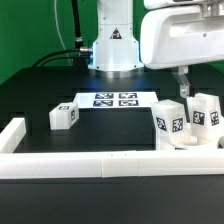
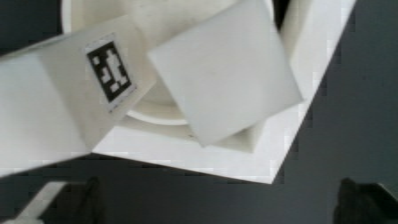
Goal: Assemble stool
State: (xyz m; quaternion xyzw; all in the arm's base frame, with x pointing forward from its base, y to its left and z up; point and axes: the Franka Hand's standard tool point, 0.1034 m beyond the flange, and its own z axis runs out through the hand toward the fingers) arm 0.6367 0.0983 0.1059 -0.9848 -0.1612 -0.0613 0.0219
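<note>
The stool's round seat disc lies in the corner of the rail at the exterior view's right. Two tagged legs stand up from it. A third leg lies apart on the black table at the left. My gripper hangs just above the standing legs, open and empty. In the wrist view a tagged leg and a second leg cross over the seat disc. The dark fingertips stand wide apart, clear of the parts; the gripper holds nothing.
The marker board lies in front of the robot base. The long white rail borders the table's front and turns up at the left; its corner shows in the wrist view.
</note>
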